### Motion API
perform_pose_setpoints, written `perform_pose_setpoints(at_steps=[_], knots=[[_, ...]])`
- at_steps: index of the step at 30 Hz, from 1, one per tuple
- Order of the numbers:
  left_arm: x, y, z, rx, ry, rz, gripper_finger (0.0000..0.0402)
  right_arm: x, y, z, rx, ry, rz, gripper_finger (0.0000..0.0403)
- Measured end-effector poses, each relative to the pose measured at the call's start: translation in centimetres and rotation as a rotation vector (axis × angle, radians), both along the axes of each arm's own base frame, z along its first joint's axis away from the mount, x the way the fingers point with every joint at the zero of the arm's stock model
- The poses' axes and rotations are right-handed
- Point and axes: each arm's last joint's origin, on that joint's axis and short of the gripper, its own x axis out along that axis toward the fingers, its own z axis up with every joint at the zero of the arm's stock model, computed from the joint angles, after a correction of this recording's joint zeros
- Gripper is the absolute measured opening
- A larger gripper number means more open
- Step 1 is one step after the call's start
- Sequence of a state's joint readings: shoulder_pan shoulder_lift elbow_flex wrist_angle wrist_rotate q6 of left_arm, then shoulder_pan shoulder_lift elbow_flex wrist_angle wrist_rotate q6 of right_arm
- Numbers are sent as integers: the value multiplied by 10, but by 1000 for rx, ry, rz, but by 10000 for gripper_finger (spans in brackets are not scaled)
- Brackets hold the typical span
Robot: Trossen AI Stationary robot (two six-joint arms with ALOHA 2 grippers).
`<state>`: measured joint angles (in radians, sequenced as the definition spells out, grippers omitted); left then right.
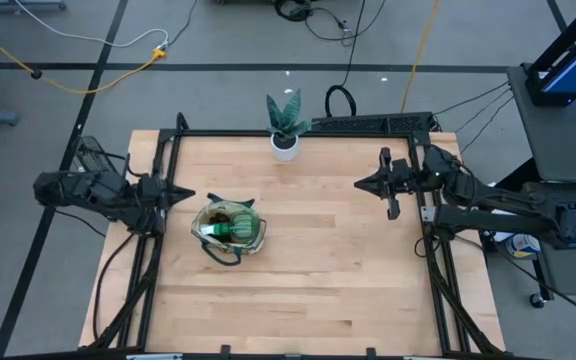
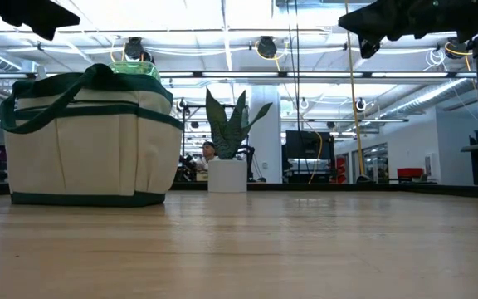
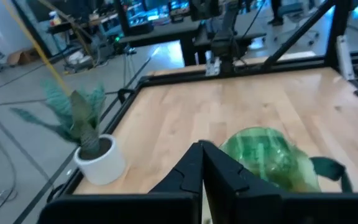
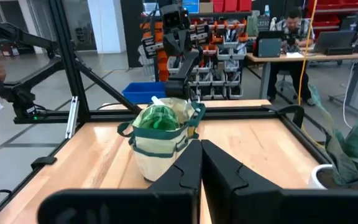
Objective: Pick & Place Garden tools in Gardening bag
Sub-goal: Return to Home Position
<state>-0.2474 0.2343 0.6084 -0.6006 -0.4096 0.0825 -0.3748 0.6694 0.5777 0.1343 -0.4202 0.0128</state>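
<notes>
High view: gardening bag sits left of table centre, both arms at the table sides, grippers empty

The gardening bag [image 1: 230,230] stands upright on the wooden table [image 1: 318,290], left of centre and nearer the left arm. Cream canvas, dark green trim, loop handles flopped over the rim. A green clear-plastic item [image 1: 230,222] fills its open top. In the low view it pokes just above the bag rim [image 2: 135,68]. Other contents can't be made out.

The left gripper [image 1: 186,194] hangs over the table's left edge, near the bag but not touching it, tip pointing toward table centre. In the left wrist view its fingers [image 3: 188,171] are pressed together with nothing between them, and the green item [image 3: 263,155] shows just past them.

The right gripper [image 1: 360,184] is on the right side of the table, well apart from the bag, tip pointing left. In the right wrist view its fingers [image 4: 188,168] meet at a point, nothing pinched. The bag [image 4: 163,140] is straight ahead across the table.

A green plant [image 1: 286,115] in a white pot [image 1: 285,148] stands at the far edge of the table, between the arms, apart from the bag.

A person [image 4: 294,25] sits at a desk in the room beyond the table.
</notes>
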Motion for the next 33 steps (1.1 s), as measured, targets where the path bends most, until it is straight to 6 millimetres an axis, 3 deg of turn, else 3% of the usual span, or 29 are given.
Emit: perform_pose_setpoints(at_steps=[9, 14, 18, 33], knots=[[13, -4, -15, 28, -35, -28, 3, -5, 2, -1, 9, 20, -7, 0], [18, -5, -22, 23, -63, -27, 19, -8, 3, -1, 19, 15, -46, 0], [22, -6, -28, 21, -72, -24, 12, -10, 5, -14, 31, 19, -123, 0], [33, -10, -52, 7, -89, -57, 3, -24, 18, -56, 15, -28, -70, 0]])
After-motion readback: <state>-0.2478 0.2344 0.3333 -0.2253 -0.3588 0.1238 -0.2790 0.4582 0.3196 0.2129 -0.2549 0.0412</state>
